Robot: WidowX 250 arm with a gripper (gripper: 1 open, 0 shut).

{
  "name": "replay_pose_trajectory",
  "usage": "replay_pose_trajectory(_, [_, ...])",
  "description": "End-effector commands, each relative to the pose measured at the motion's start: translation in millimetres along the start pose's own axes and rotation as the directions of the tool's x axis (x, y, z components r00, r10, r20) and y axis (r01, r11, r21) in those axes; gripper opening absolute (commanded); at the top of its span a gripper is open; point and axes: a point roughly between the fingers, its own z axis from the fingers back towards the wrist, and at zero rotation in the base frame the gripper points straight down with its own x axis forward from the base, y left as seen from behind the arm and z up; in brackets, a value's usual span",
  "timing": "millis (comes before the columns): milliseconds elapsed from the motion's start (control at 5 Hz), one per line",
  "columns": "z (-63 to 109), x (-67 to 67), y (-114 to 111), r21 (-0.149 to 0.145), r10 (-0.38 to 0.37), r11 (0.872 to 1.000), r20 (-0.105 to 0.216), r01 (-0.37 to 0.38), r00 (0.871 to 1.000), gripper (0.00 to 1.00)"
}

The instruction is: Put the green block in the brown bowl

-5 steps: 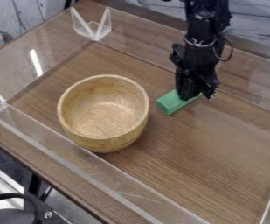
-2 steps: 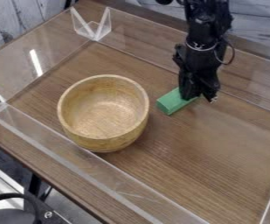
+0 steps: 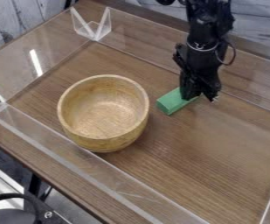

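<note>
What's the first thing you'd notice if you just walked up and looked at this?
The big round brown bowl, sitting empty on the wooden table. Next, the black gripper to its right, pointing straight down with its jaws open at one end of the bright green block, which rests on the table beside the bowl.

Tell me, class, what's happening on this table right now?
A black robot arm reaches straight down, its pincer open at one end of the green block, which sits on the wooden table. The brown bowl stands empty to the block's left, apart from it. So the block is not yet gripped, lifted or moved to the bowl.
</note>
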Motion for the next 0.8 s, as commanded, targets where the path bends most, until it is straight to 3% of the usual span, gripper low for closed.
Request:
replay_pose_trajectory(0, [-19.1,-10.6,-15,-0.030,0.010,0.999,-0.042,-0.011,0.999,0.00])
replay_pose_trajectory(200, [-18.7,-14.1,-17,-0.030,0.024,0.999,-0.035,-0.025,0.999,0.00])
replay_pose_trajectory(400, [-17.1,-16.4,-16,-0.053,0.015,0.998,-0.037,-0.016,0.999,0.00])
replay_pose_trajectory(600, [5.6,-17.9,-12,-0.033,0.025,0.999,-0.007,-0.025,1.000,0.00])
